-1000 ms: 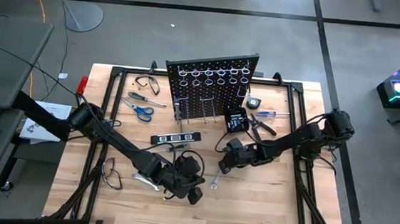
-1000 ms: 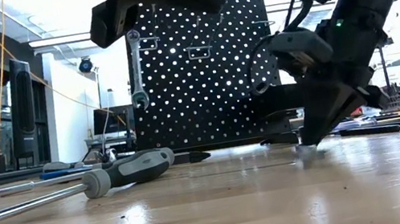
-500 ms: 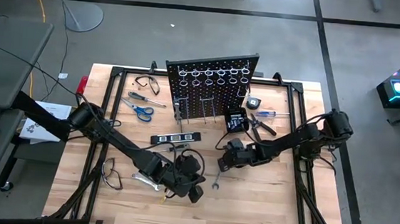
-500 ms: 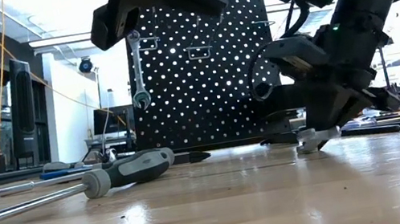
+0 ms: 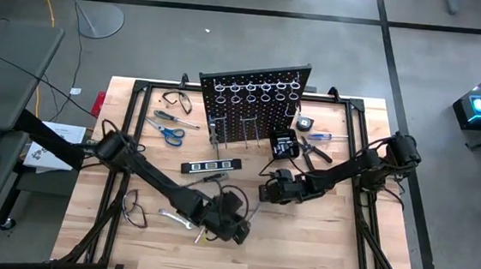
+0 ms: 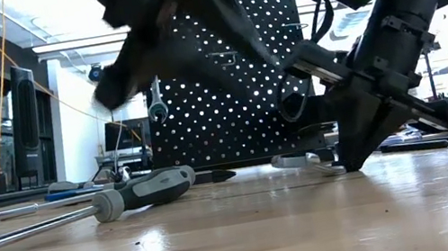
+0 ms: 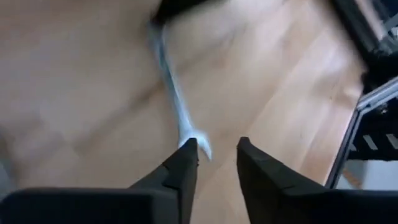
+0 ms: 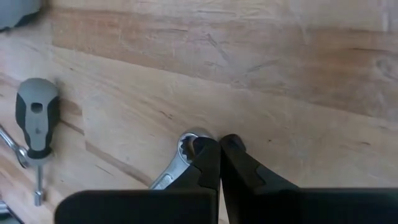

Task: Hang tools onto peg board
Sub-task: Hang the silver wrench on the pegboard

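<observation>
My right gripper pinches the ring end of a silver wrench against the wooden table, its fingers pressed together on the metal, just right of the table's centre and in front of the peg board. In the low view the wrench lies nearly flat, slightly raised off the wood at the gripper. My left gripper hovers nearer the front edge, left of centre, fingers spread, with a blurred silver tool just beyond its fingertips. The peg board stands upright at the far middle; blue-handled scissors lie to its left, and a grey-handled screwdriver rests on the table.
</observation>
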Motion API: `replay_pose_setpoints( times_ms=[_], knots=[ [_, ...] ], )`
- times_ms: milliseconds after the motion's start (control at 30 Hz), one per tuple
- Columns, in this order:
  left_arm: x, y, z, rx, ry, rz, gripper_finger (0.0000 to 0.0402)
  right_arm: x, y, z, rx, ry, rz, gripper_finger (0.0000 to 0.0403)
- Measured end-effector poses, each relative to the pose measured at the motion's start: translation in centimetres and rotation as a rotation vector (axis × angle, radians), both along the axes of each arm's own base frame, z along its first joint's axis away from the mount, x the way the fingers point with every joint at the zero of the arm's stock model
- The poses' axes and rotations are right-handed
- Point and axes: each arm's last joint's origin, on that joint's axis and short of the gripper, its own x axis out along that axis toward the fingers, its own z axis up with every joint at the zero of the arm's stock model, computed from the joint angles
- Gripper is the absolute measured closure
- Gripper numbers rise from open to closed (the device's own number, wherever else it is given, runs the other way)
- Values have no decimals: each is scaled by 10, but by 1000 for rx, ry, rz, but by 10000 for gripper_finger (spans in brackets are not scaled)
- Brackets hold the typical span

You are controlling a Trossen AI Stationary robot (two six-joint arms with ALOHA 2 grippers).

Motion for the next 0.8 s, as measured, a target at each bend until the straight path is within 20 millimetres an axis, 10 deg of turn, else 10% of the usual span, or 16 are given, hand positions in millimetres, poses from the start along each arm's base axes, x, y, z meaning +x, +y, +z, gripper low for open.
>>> replay_pose_setpoints(
  times_ms=[800],
  knots=[
    [38,38,-43,-402,99,-35,183,3,1,0,-16,-46,48,403]
  ],
)
